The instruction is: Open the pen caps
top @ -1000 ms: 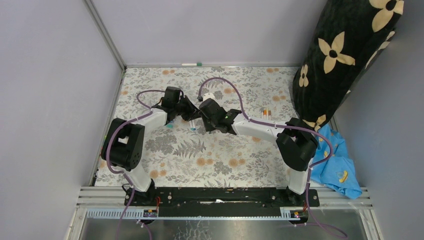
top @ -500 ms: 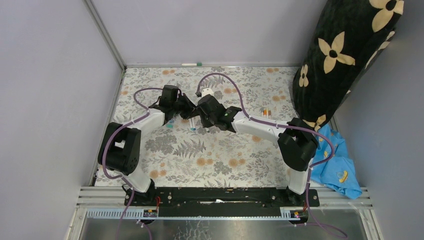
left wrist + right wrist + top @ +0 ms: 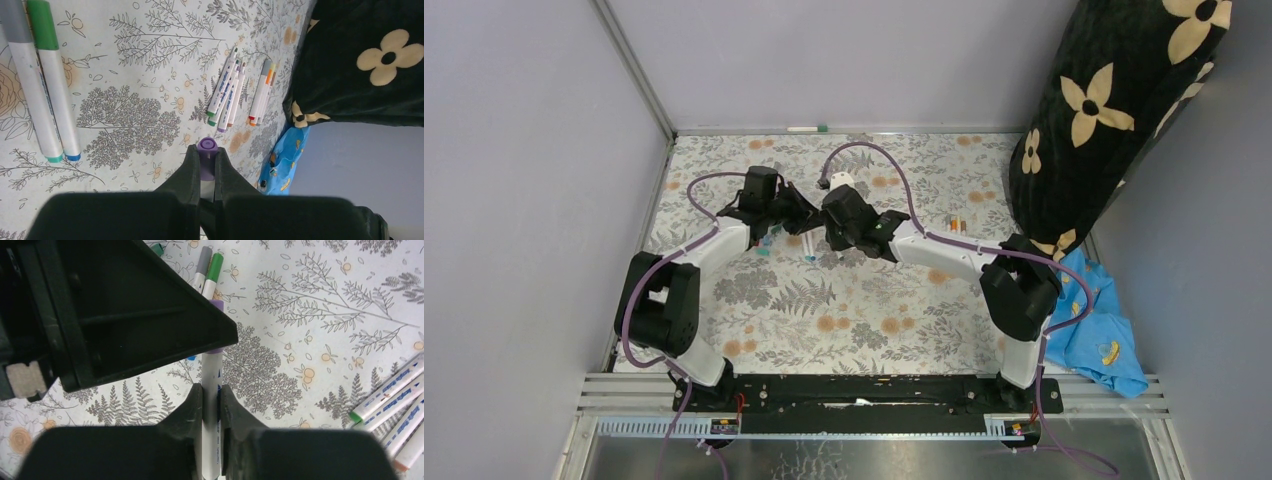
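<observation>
Overhead, a floral-patterned bench (image 3: 864, 320) carries two black-and-white robot arms whose ends meet just above the centre of the frame.

In the left wrist view, the left claw (image 3: 206, 152) rises from the bottom centre. Its two fingers are pressed tight on a purple cap (image 3: 206, 145), whose rounded end pokes out past the fingertips.

In the right wrist view, the right claw (image 3: 211, 389) sits at the bottom centre, clamped on the white barrel (image 3: 210, 370) of the same pen, a little below the cap. Purple meets white with no gap showing (the left claw's black body, filling the upper left of this frame, hides most of the cap). The pen is held between the two claws.

At the upper left of the left wrist view, two more pens lie side by side on the bench, one with a grey cap (image 3: 15, 22) and one with a green cap (image 3: 42, 25). Near the centre of that frame lies a cluster of pens (image 3: 225, 95), and just to its right a smaller group with ends of various colours. A black cushion with cream flowers (image 3: 350, 75) fills the upper right, with a blue cloth (image 3: 280, 160) below it.
</observation>
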Robot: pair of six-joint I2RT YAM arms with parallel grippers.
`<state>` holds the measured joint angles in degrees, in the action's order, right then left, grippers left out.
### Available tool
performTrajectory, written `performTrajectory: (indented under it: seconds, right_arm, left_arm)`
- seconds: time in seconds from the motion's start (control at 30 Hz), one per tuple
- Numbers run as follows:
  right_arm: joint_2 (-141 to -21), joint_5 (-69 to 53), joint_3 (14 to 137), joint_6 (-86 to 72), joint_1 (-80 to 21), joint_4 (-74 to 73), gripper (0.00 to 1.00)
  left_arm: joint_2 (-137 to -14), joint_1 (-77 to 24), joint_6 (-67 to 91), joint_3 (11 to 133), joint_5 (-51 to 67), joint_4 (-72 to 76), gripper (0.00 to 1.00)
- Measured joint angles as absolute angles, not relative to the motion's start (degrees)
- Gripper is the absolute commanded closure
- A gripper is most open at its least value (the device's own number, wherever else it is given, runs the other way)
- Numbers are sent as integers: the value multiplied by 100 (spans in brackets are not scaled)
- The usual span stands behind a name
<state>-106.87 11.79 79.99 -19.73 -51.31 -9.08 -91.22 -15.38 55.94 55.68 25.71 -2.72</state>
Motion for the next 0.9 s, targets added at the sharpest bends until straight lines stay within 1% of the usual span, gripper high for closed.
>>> performTrajectory:
  seconds: [0.03,0.3,0.47,0.63,0.77,0.83,0.9]
  right_arm:
    - [-10687,1142,7994,-1990,-5116,-897,100]
    - [-10687,792,7865,-2018,-4954,-591,100]
    - [-10694,642,7662,-2021,-4840,-307,100]
    - [-10565,589,6976,-2102,-4781,537,100]
    - [-10125,475,6023,-2176,-4788,189,100]
    - [-10097,443,5723,-2231,-4788,80,100]
    - [-10092,421,5583,-2261,-4788,23,100]
  left_arm:
    - [-9122,-1538,5612,5568,2569,-272,100]
    - [-9172,-1409,5839,5568,2458,-215,100]
    - [-9533,-1280,6084,5747,2674,-222,100]
    - [-10020,-1170,6132,6193,2884,-617,100]
    - [-10287,-646,6086,6849,2351,-652,100]
    - [-10311,-342,6069,7153,2106,-650,100]
    - [-10311,-244,6053,7275,1981,-639,100]
